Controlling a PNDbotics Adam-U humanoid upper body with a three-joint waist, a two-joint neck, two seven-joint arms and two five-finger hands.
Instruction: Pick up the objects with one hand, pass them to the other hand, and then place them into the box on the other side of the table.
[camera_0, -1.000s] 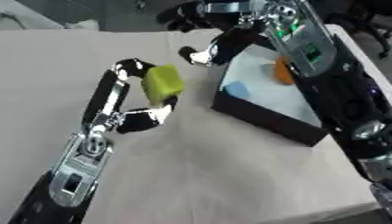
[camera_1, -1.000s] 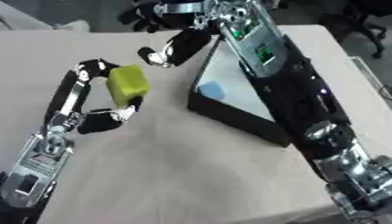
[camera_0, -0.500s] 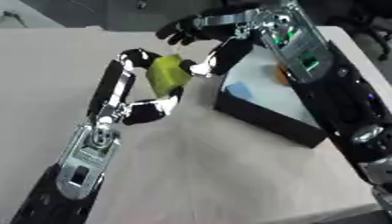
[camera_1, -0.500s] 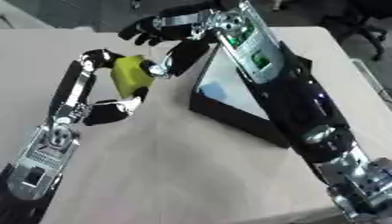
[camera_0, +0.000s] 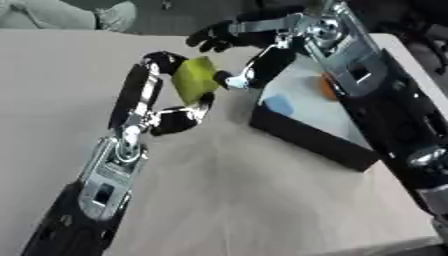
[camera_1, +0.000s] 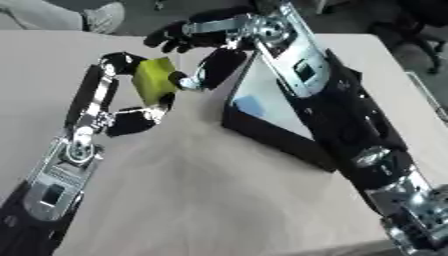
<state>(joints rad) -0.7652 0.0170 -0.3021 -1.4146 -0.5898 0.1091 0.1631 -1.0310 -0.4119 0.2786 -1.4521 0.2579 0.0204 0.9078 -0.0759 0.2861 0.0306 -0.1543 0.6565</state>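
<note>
- The left hand (camera_0: 166, 107) holds a yellow-green block (camera_0: 194, 80) pinched between fingers above and thumb below, raised off the surface (camera_0: 236, 200) just left of the black box (camera_0: 306, 142).
- The right hand (camera_0: 249, 47) reaches in over the box's far-left corner, fingers spread above the block; its thumb tip touches the block's right edge, not yet closed round it.
- Inside the box lie an orange thing (camera_0: 326, 87) and a blue thing (camera_0: 278, 105) on its pale floor.

Block (camera_0: 194, 80) in left hand (camera_0: 163, 102), left of box (camera_0: 308, 131); right hand (camera_0: 249, 50) touching block.
</note>
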